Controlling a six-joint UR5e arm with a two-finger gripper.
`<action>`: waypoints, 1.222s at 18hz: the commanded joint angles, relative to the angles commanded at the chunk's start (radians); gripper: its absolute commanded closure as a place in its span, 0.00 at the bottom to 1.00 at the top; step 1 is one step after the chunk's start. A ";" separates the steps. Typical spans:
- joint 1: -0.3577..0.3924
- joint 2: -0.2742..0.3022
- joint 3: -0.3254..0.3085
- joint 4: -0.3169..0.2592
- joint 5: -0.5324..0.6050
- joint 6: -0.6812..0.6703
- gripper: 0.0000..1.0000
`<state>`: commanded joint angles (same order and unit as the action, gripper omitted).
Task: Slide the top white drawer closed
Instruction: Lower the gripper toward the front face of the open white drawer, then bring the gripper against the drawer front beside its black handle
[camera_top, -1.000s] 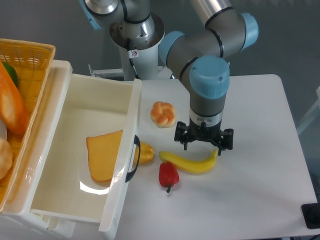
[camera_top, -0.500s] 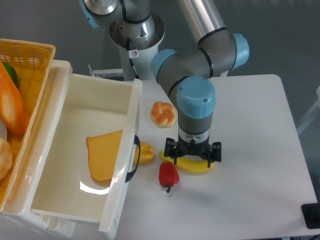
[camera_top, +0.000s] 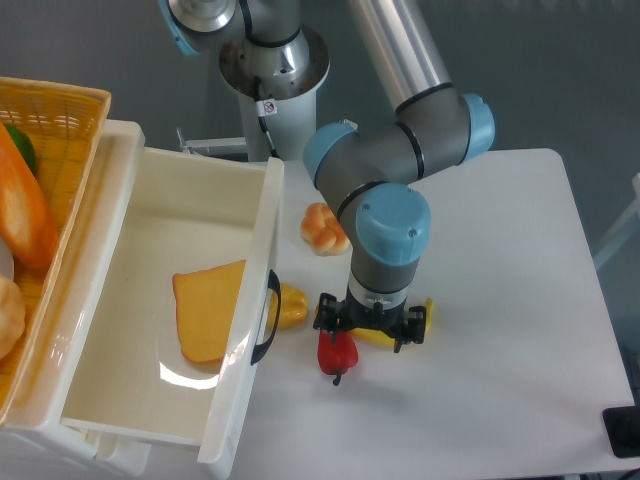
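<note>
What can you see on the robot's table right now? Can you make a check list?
Surface: white table, bare on its right side.
Job's things: top drawer pulled wide open, black handle on its front; an orange wedge lies inside.
Clutter: bun, yellow pepper, red pepper and banana on the table, the banana mostly hidden under the arm; yellow basket with food beside the drawer.
Grippers: gripper pointing down over the banana and red pepper, right of the handle; open.
Cables: a black cable with a white tag by the robot base.
Surroundings: grey floor, robot base behind the table.
</note>
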<state>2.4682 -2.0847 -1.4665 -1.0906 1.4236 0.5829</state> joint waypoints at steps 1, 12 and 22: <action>-0.005 -0.002 -0.002 0.000 0.000 -0.005 0.00; -0.025 -0.008 -0.008 -0.006 -0.058 -0.055 0.00; -0.028 0.000 -0.008 -0.006 -0.095 -0.052 0.00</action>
<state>2.4406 -2.0847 -1.4742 -1.0968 1.3285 0.5308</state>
